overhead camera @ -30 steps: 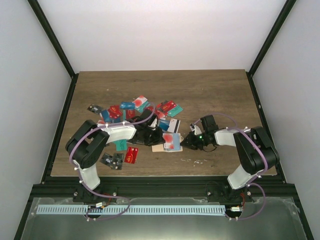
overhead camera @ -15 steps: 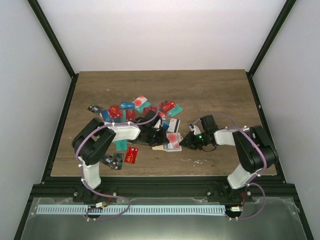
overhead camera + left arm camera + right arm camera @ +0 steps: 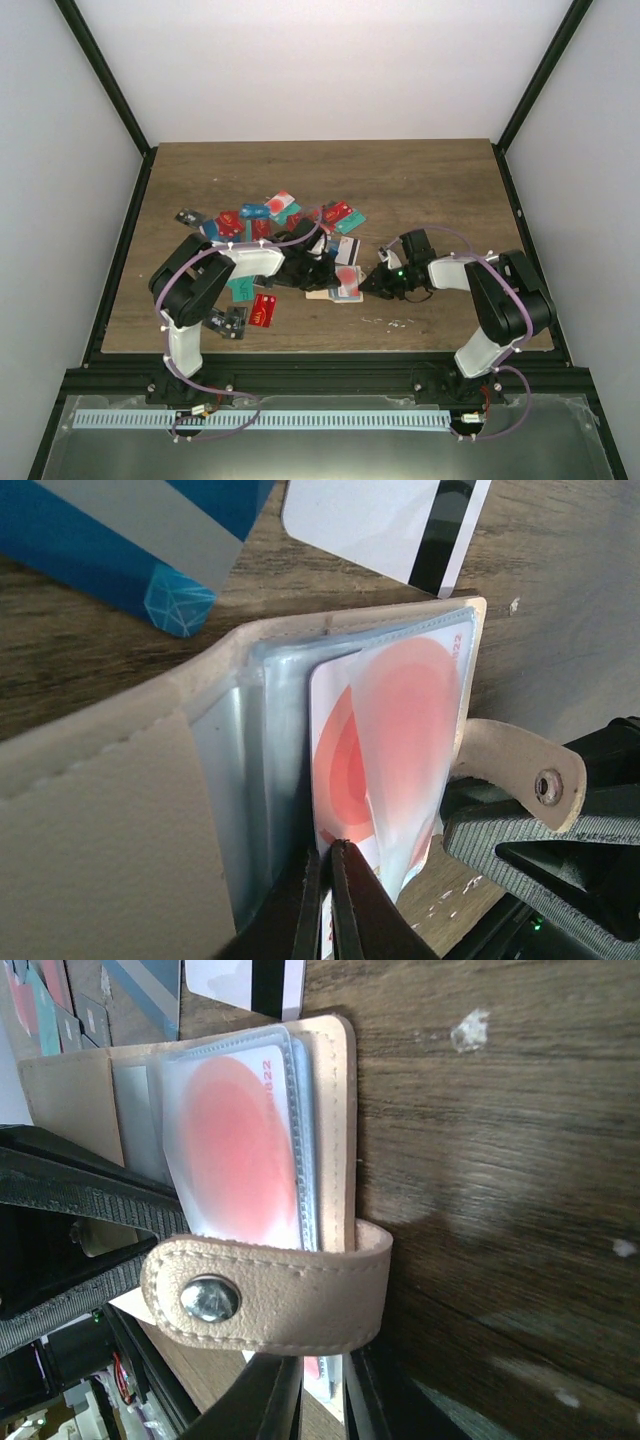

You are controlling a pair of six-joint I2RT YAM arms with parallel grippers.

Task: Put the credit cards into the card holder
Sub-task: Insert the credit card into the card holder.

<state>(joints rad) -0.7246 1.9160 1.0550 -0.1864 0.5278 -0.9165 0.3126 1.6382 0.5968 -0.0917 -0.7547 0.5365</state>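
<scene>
Mostly the loose cards point(image 3: 262, 222) lie spread over the tabletop point(image 3: 430, 180) to the left of the holder point(image 3: 318, 295) and behind it, with a few more off its left side, toward the arm bases. The left pincer point(image 3: 326, 905) reaches the holder from its left. Its fingers are pinched almost together on the edge of a white card point(image 3: 335, 770) with a red circle. That card sits partway inside a clear sleeve point(image 3: 415, 730) of the holder, and the red shows through the plastic. The holder itself lies opened on the tabletop, tan cover to the left, its snap tab point(image 3: 280, 1295) curling over its right edge. The right pincer point(image 3: 318, 1400) meets the holder from the right, narrowly clamped on that edge just under the tab.
</scene>
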